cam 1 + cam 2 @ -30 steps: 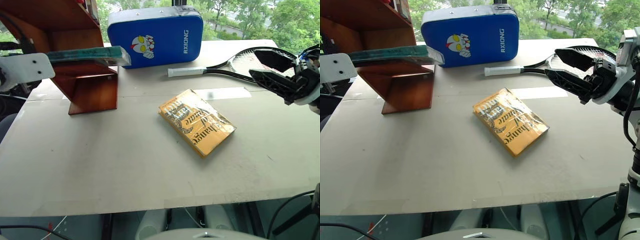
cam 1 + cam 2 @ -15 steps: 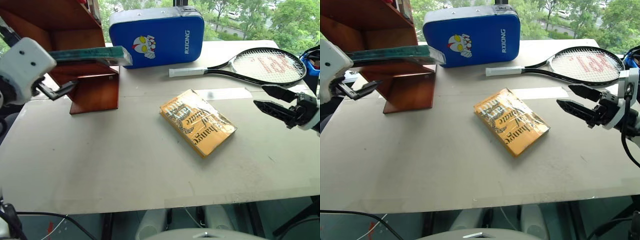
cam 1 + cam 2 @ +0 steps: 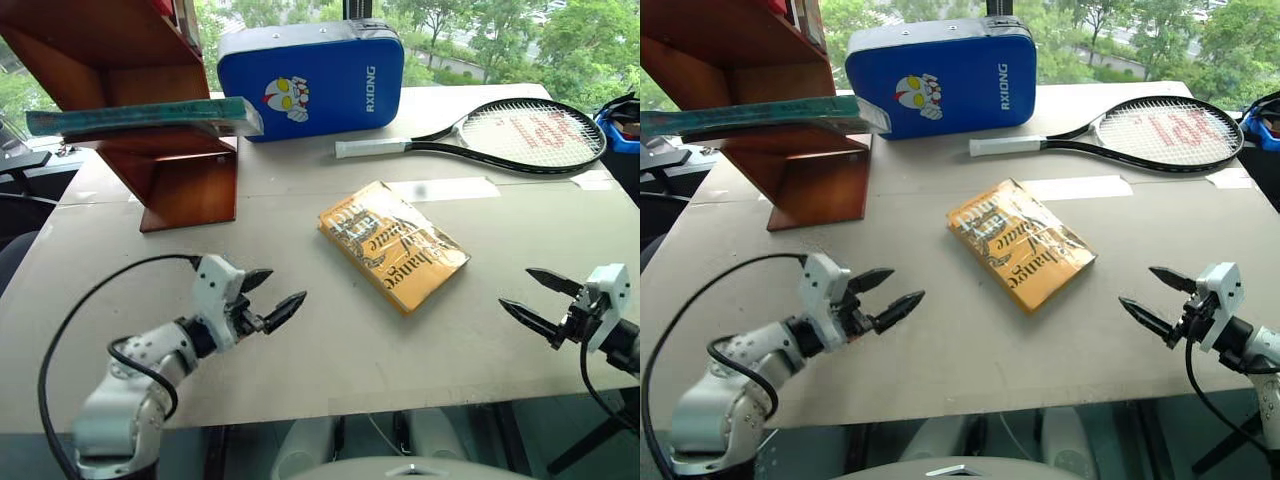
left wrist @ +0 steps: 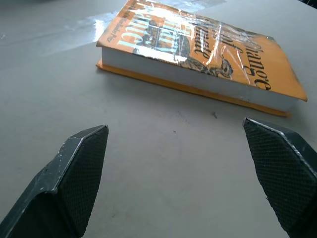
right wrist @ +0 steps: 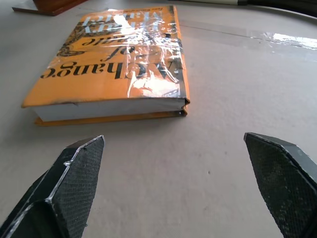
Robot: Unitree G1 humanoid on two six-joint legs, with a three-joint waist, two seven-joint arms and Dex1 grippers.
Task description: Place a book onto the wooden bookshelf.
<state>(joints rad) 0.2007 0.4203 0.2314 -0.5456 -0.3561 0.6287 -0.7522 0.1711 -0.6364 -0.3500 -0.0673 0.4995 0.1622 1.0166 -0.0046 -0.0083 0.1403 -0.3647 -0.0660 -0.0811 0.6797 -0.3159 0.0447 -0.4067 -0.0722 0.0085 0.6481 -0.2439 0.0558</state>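
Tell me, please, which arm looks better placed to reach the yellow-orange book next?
Probably the left: the left gripper, open, hovers closer to the yellow-orange book than the open right gripper. The margin is modest; both face it.

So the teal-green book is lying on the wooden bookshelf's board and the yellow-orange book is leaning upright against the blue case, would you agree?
Not quite. The teal-green book does lie on the wooden bookshelf, but the yellow-orange book is not leaning on the blue case. It lies flat on the table, well apart from the case, as the left eye view shows.
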